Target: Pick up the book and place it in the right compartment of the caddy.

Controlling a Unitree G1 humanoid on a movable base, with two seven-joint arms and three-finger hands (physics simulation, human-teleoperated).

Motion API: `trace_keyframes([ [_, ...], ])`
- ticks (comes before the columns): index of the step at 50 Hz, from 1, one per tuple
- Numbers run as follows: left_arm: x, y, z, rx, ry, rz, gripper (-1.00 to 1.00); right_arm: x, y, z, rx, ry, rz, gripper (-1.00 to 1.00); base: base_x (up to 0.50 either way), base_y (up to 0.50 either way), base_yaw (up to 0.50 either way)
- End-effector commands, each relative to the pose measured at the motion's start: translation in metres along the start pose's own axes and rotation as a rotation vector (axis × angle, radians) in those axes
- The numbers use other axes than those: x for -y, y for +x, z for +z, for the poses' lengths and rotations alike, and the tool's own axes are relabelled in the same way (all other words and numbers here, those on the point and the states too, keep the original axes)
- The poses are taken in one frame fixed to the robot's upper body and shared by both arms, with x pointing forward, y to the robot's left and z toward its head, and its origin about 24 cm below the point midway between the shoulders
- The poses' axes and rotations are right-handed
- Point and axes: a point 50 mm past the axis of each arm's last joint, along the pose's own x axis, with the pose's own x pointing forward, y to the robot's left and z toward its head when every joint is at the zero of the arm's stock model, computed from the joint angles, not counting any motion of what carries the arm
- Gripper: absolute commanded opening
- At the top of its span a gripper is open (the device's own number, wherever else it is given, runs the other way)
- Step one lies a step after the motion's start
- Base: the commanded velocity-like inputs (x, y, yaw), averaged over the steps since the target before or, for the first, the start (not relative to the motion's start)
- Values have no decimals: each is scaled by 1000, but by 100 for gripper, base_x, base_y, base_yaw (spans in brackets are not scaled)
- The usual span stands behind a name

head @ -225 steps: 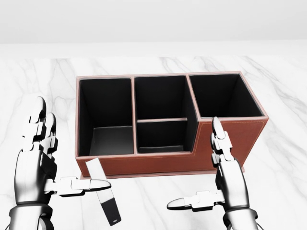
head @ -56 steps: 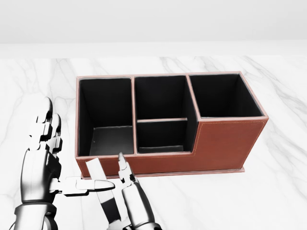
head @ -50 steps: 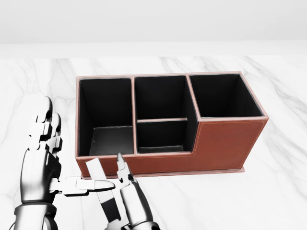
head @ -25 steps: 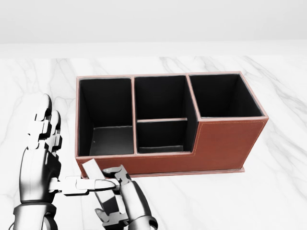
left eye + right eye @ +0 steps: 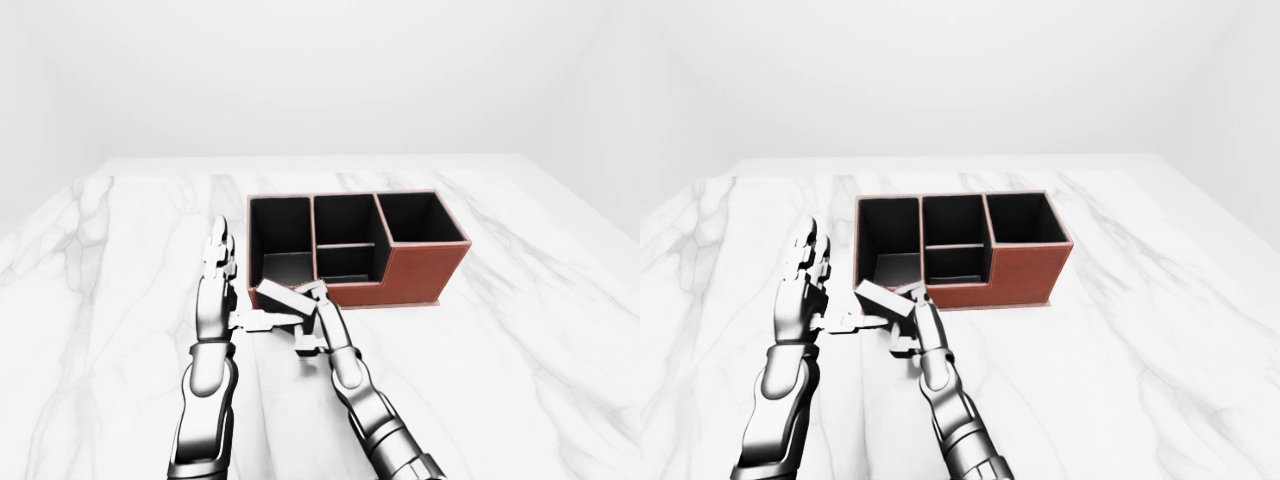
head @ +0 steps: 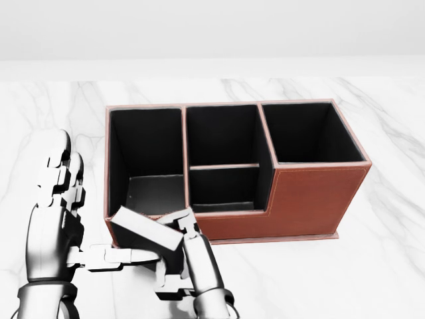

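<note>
Grasping book (image 6: 143, 234) with my right hand (image 6: 182, 256), fingers clenched on it | left hand (image 6: 56, 219) released, thumb beside | next: carry to caddy (image 6: 319, 193), upper-right compartment.

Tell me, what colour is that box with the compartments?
The caddy is reddish-brown outside, like leather, with black inside; the head view shows it best.

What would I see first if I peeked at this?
The big brown caddy with black compartments sits mid-picture on the white marble table. Just below its left end, the shiny right hand grips a dark book, tilted up, while the left hand stands open beside it.
</note>
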Motion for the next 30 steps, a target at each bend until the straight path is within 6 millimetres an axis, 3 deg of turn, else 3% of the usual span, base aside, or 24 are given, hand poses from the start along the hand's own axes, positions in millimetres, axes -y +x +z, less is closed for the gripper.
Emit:
trace_keyframes([
  [1, -1, -1, -1, -5, -3, -1, 100, 23, -4, 46, 201, 157, -67, -100, 0, 0, 0],
  [13, -1, 0, -7, -30, -2, -1, 100, 31, -6, 53, 239, 170, -83, -100, 0, 0, 0],
  [17, -2, 0, -11, -47, -2, -1, 100, 38, -7, 68, 307, 189, -95, -100, 0, 0, 0],
  [18, -2, 0, -12, -49, -2, -1, 100, 37, -4, 58, 260, 185, -94, -100, 0, 0, 0],
  [20, -2, 0, -14, -57, -2, -1, 100, 46, -6, 81, 357, 199, -115, -100, 0, 0, 0],
  [30, -2, 0, -13, -55, -3, -1, 100, 71, 5, 113, 428, 199, -162, -100, 0, 0, 0],
])
